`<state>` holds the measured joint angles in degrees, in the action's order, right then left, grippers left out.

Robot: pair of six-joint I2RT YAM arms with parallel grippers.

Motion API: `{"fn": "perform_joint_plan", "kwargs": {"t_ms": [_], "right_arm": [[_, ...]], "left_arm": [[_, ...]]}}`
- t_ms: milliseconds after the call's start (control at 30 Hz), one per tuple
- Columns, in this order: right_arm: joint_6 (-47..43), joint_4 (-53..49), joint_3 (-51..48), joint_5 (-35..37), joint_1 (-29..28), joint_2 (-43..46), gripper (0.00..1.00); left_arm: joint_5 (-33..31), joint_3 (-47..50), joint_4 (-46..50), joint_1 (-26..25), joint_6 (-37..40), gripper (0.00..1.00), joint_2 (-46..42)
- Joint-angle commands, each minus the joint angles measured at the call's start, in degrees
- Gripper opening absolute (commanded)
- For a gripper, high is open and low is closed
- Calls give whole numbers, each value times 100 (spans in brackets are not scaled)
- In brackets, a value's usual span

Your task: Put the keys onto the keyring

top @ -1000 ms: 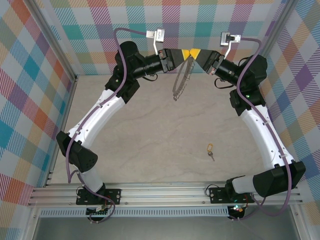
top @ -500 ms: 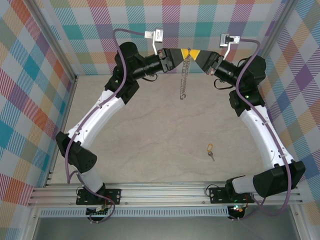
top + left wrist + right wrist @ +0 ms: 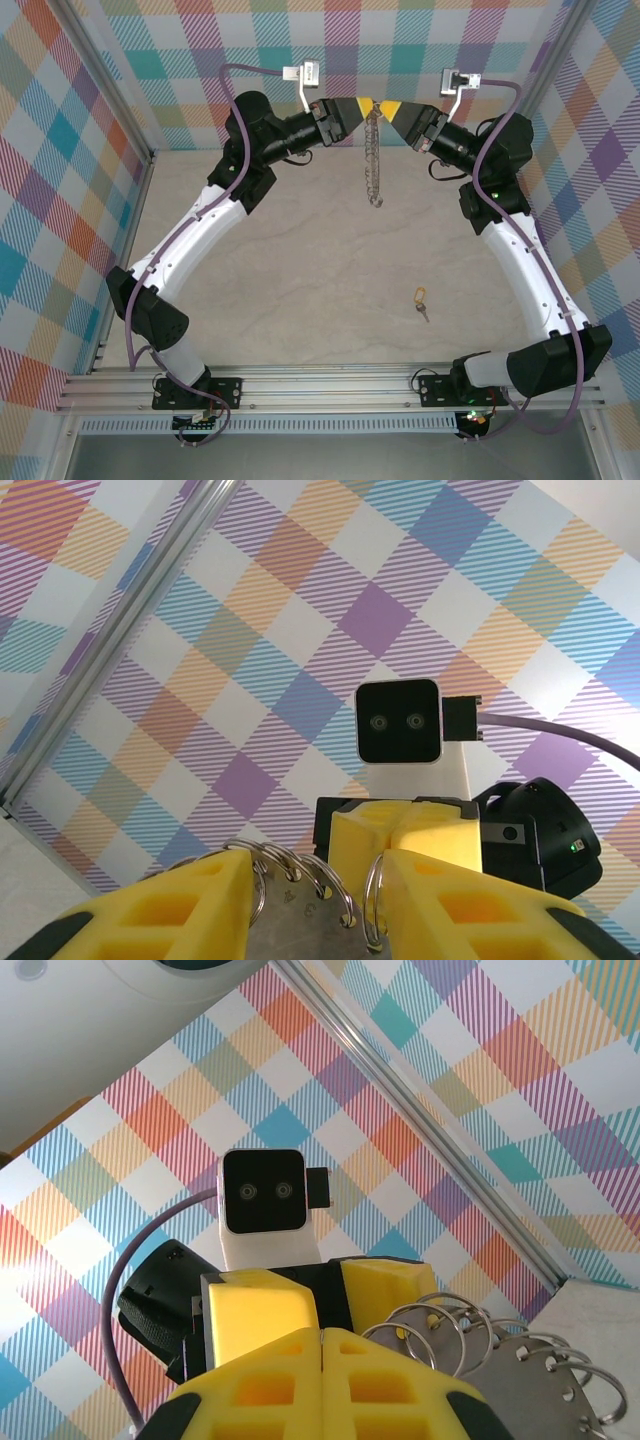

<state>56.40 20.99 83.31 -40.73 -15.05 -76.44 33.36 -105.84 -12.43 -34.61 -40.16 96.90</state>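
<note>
While dangling, keyring (image 3: 373, 160) between both grippers' fingers (image 3: 392, 108).

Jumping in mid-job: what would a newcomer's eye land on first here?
The keyring dangling in mid-air at the far side of the table, held up high between the left gripper and the shut right gripper, whose yellow tips meet nose to nose. Then the tiny gold-headed key, lying alone on the table near the right arm.

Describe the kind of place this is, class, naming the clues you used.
Probably a robot test cell, not a home: plaid-patterned walls enclose a bare tabletop, and two arms are bolted to an aluminium rail at its near edge.
</note>
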Motion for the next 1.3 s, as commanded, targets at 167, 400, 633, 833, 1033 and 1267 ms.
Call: {"fn": "perform_joint_plan", "kwargs": {"t_ms": [167,400,633,833,1033,1267], "right_arm": [[99,463,47,-31,-33,106,0],[108,467,67,-23,-33,95,0],[151,497,54,-18,-33,68,0],[169,512,45,-7,-33,51,0],[152,485,36,23,-33,42,0],[160,476,19,35,-33,24,0]], "left_arm": [[142,-80,-436,0,-231,37,-70],[220,-148,-524,-70,-307,33,44],[265,-175,-559,-98,-334,33,92],[315,-187,-635,-133,-373,30,118],[381,-109,-861,-169,-484,28,118],[412,-59,-889,-186,-484,19,109]]}}
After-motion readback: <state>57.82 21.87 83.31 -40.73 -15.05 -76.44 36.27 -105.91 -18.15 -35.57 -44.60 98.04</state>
